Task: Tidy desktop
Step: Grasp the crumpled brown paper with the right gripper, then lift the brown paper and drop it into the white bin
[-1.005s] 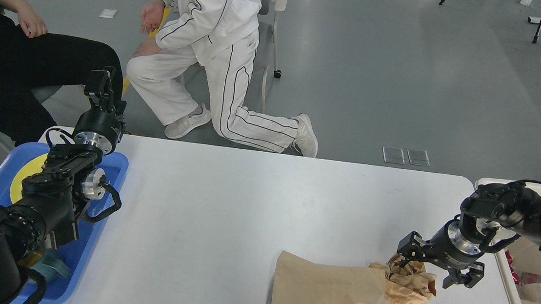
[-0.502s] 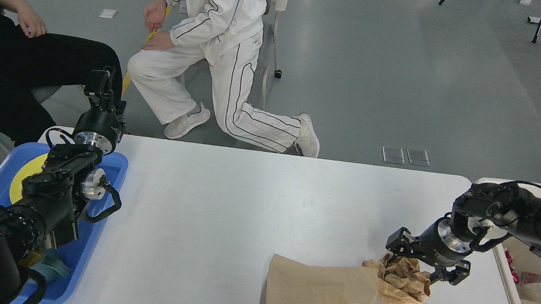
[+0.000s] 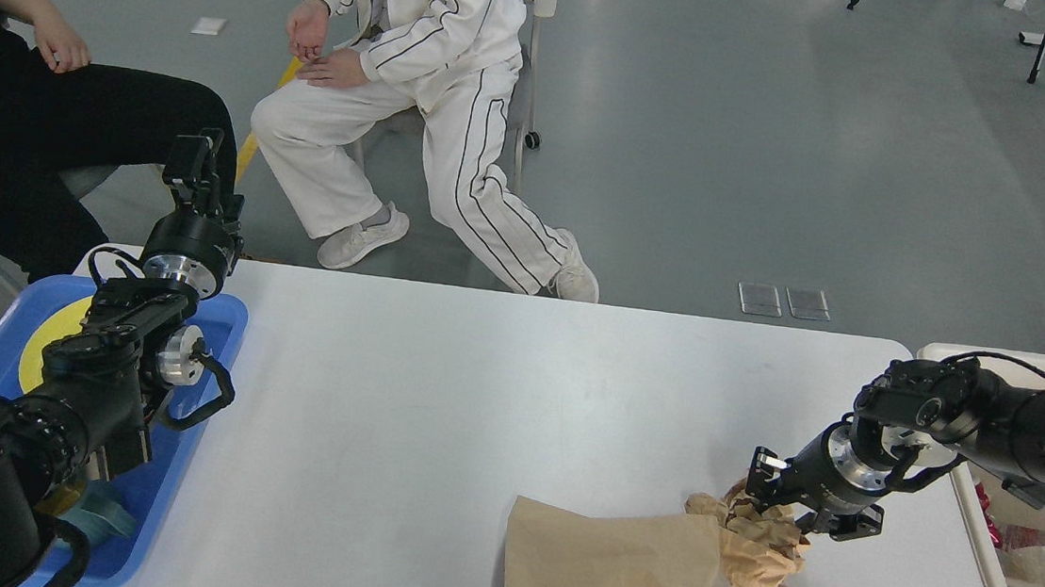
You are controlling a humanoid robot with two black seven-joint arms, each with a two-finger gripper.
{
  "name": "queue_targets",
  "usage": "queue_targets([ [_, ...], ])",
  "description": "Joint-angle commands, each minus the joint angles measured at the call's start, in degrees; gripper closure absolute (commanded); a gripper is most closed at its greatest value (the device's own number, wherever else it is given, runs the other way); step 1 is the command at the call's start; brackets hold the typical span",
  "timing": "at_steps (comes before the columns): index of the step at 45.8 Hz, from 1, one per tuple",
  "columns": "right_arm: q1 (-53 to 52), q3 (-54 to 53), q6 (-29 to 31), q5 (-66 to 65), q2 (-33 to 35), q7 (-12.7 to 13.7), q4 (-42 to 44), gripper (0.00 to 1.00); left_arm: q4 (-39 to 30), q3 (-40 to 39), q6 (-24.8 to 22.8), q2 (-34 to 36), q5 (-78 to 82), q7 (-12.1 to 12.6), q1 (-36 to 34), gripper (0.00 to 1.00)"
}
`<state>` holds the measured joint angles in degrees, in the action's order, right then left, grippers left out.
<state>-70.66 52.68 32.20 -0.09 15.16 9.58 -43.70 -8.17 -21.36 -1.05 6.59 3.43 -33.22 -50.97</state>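
No readable writing anywhere. My right hand (image 3: 792, 506) was clamped on crumpled brown paper (image 3: 751, 545) lying near the white surface's (image 3: 437, 400) front edge; left hand (image 3: 194, 161) raised over the blue tray (image 3: 217, 324), opening indiscernible.

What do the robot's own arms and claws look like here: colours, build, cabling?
Both arms are black, made of chunky rounded segments with bright silver metal rings at the wrists. The left claw is small, dark and boxy above its silver collar; a black cable loops beside a round silver cap lower down. The right claw has black angular fingers, and thin black cables arc over its wrist.
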Motion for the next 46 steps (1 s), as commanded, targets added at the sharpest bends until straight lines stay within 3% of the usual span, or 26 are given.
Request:
queue_targets([
  [1, -0.7, -0.2, -0.6, 0.0, 0.0, -0.1, 0.1, 1.00, 0.0, 0.0, 0.0, 0.0, 0.0, 0.0, 0.0, 0.03],
  [10, -3.4, 0.5, -4.2, 0.0, 0.2, 0.0, 0.0, 1.00, 0.0, 0.0, 0.0, 0.0, 0.0, 0.0, 0.0, 0.03],
  [22, -11.8, 0.9, -3.5, 0.0, 0.6, 0.0, -0.9, 1.00, 0.0, 0.0, 0.0, 0.0, 0.0, 0.0, 0.0, 0.03],
  [46, -41.8, -0.1, 5.3, 0.2, 10.0, -0.1, -7.6, 1.00, 0.0, 0.0, 0.0, 0.0, 0.0, 0.0, 0.0, 0.03],
])
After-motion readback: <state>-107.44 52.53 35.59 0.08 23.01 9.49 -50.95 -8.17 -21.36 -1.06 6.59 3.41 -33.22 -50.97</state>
